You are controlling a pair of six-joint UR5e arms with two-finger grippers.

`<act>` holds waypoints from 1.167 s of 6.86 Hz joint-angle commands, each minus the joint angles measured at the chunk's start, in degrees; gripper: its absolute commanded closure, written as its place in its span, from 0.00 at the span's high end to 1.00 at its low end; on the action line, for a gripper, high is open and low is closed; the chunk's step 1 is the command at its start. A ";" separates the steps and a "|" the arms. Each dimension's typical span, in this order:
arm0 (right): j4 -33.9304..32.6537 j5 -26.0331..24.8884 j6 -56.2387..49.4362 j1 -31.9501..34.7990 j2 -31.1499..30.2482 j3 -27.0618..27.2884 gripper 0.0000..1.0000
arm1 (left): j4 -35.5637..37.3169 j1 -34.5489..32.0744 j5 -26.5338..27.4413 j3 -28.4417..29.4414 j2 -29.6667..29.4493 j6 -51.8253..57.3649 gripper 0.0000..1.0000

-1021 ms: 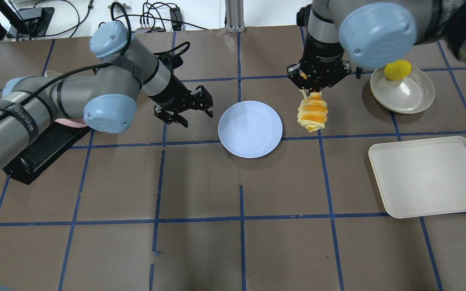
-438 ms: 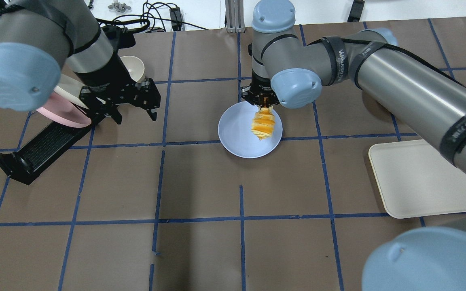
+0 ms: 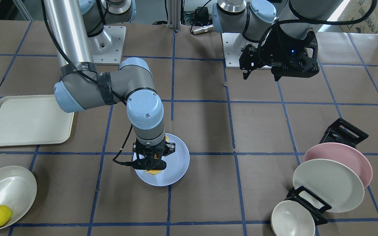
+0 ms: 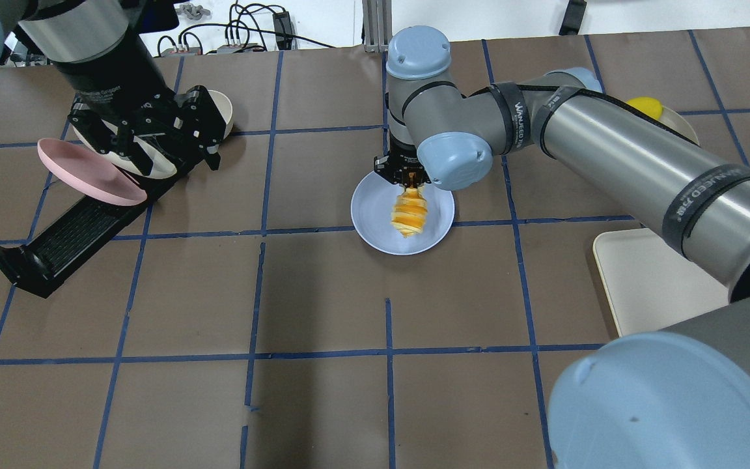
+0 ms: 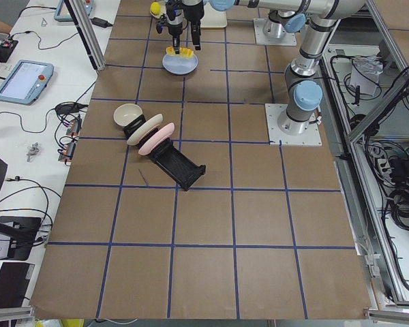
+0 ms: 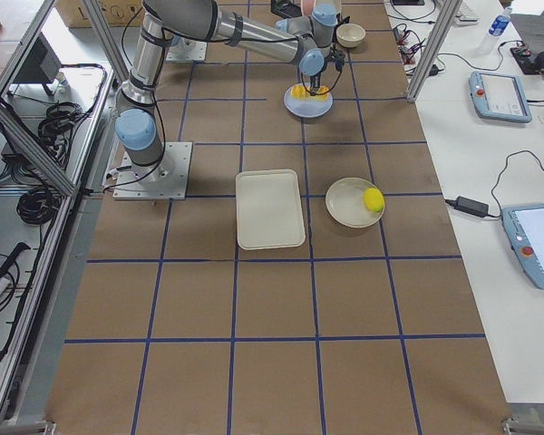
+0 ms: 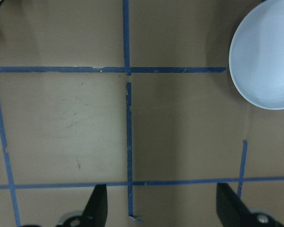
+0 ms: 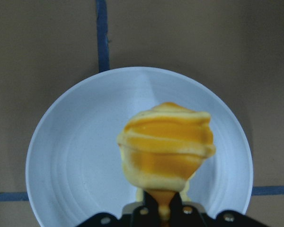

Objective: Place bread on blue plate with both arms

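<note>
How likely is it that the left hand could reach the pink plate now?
Probably yes: the left hand is open and empty, though raised well away from the pink plate, whose upper rim stands exposed in the rack.

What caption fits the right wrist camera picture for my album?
Right gripper holds the striped bread over the blue plate.

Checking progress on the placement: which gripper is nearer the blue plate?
Right. The right gripper is directly over the blue plate, shut on the bread; the left gripper is open, raised well apart, toward the dish rack.
</note>
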 commanded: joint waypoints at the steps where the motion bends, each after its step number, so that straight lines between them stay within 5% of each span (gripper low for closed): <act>1: 0.21 0.21 0.06 0.32 0.25 0.42 0.04 | 6.52 -0.28 0.53 -0.13 -0.99 -0.05 0.99; 2: 0.39 3.78 0.15 0.41 0.51 0.51 0.65 | 6.44 -0.28 0.80 -0.49 -0.90 -0.05 1.00; 3: -0.22 4.25 -0.03 0.49 1.12 0.33 0.99 | 6.18 -0.37 0.80 -1.27 -0.81 0.04 1.00; 8: 2.21 4.08 -0.38 -2.13 -3.59 -4.82 1.00 | 4.42 0.07 0.98 -1.55 -0.90 1.45 1.00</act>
